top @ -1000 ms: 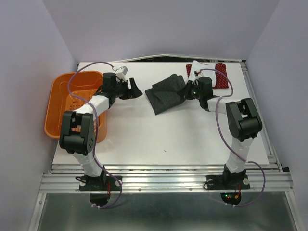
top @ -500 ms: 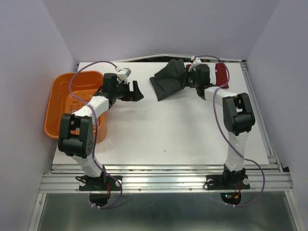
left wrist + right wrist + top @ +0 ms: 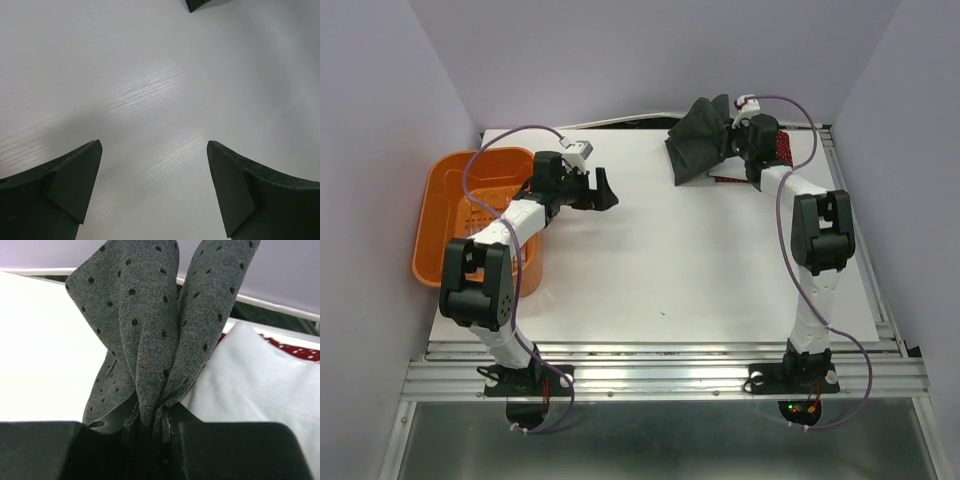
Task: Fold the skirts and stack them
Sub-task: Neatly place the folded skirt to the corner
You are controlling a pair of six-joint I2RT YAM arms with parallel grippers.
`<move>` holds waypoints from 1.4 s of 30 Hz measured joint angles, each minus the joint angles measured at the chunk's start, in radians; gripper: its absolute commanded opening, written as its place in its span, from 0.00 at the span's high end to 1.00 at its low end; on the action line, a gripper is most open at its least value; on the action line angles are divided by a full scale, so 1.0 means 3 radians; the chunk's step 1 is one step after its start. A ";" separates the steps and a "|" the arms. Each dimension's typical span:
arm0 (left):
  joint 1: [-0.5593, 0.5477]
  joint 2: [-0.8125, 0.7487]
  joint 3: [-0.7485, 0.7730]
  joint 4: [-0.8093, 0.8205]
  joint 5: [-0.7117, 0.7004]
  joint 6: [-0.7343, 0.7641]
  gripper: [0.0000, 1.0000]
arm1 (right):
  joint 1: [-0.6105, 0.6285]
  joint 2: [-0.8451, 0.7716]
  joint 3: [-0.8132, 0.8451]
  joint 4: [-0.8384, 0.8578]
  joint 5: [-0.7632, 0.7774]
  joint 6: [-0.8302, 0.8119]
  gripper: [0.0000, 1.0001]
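Top external: basket (image 3: 440, 235) opposite grey skirt (image 3: 698, 142)

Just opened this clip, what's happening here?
The right gripper is shut on the large dark grey dotted skirt, held bunched above the white table's far right corner, where the plain white skirt and the red white-dotted skirt lie. The left gripper hangs open and empty over bare table near the orange plastic basket.

I'm looking into a lab test cell here, no home or shop: plain lavender panels (image 3: 620, 60) box in a white tabletop (image 3: 670, 270) on three sides, the left arm (image 3: 480, 275) and right arm (image 3: 817, 245) are bolted to an aluminium rail (image 3: 660, 375) at the near edge, purple cables (image 3: 480, 150) loop off them, and status lights (image 3: 790, 408) glow by the right base
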 measured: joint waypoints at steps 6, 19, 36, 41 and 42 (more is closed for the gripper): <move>0.0000 0.0000 0.0000 0.0000 0.0008 0.0000 0.01 | -0.0184 0.0013 0.0102 -0.0113 -0.0118 -0.0174 0.99; 0.0001 0.0000 0.0000 0.0000 0.0027 0.0001 0.02 | -0.0421 0.0024 0.0423 -0.0272 -0.0329 -0.0112 0.99; 0.0000 0.0000 0.0000 -0.0003 0.0029 0.0009 0.01 | -0.0870 0.0029 0.0459 -0.0575 -0.0600 0.0462 0.99; 0.0000 0.0001 0.0000 -0.0020 0.0029 0.0019 0.01 | -0.1047 0.0079 0.0459 -0.0570 -0.0787 0.0818 0.99; 0.0001 0.0008 0.0000 -0.0027 0.0029 0.0025 0.01 | -0.1083 0.0108 0.0456 -0.0568 -0.0819 0.0909 0.99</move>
